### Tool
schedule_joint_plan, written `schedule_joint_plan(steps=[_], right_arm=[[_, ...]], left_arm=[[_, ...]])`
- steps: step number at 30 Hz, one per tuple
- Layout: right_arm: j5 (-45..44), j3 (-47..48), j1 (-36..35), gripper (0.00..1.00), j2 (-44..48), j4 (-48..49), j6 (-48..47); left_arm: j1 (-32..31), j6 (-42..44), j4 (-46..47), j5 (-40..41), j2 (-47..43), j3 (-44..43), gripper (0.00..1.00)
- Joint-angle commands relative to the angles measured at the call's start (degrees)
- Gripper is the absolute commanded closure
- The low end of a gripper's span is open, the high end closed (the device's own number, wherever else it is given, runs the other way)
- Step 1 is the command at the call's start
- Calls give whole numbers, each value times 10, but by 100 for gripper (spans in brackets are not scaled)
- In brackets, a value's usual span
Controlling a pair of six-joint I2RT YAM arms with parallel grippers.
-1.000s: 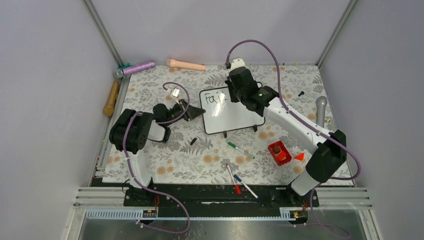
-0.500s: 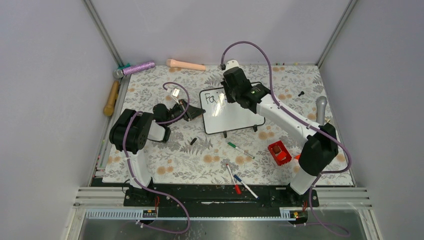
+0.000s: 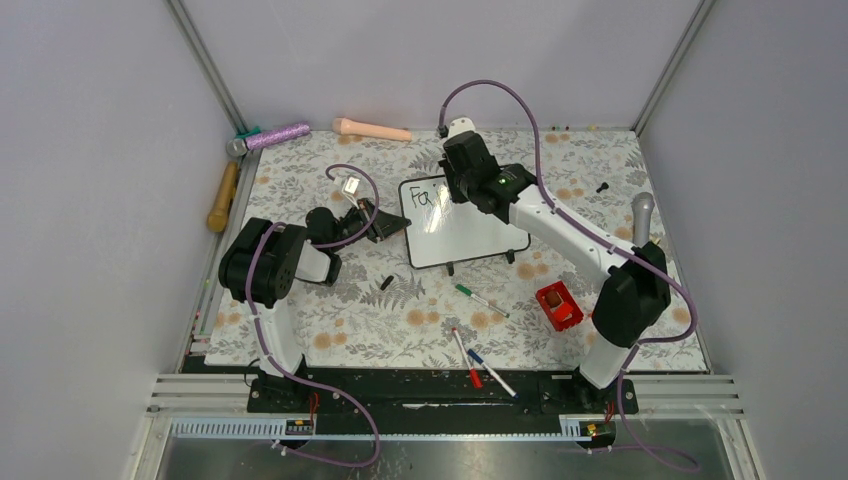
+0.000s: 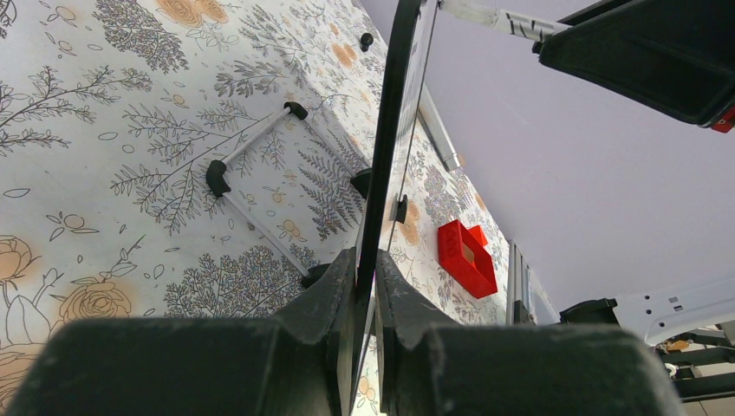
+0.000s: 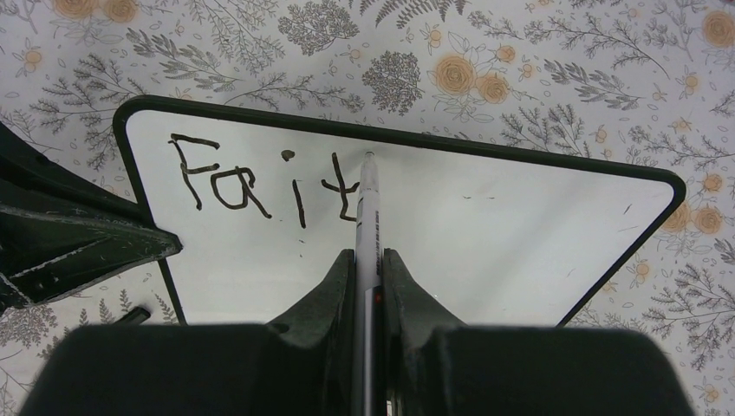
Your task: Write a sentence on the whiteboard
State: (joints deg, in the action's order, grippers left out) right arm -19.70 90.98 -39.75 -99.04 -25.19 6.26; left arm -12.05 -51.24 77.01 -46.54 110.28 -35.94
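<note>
Whiteboard (image 3: 470,235) at the table's (image 3: 300,290) far middle, its sentence (image 5: 260,186) reading "Fait".
The right gripper (image 5: 367,258) is clamped on a marker (image 5: 367,208), tip by the board's far edge just right of the "t"; the left gripper (image 4: 364,269) pinches the left edge.

The left arm (image 3: 262,262) and right arm (image 3: 570,232) have fat black joints and white tubes. A thin purple cable (image 3: 487,83) loops over each. A tiny green light (image 3: 499,181) glows in the upper middle. The left gripper is black and scuffed.
</note>
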Motion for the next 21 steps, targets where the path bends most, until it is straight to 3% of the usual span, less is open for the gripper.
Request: schedule_joint_plan(steps=[1, 21], right_arm=[[-5, 19, 4, 100, -4, -10, -4], [10, -25, 3, 100, 13, -23, 3]], left_arm=[[-1, -5, 45, -7, -23, 2, 98], [-1, -4, 45, -7, -24, 2, 98]])
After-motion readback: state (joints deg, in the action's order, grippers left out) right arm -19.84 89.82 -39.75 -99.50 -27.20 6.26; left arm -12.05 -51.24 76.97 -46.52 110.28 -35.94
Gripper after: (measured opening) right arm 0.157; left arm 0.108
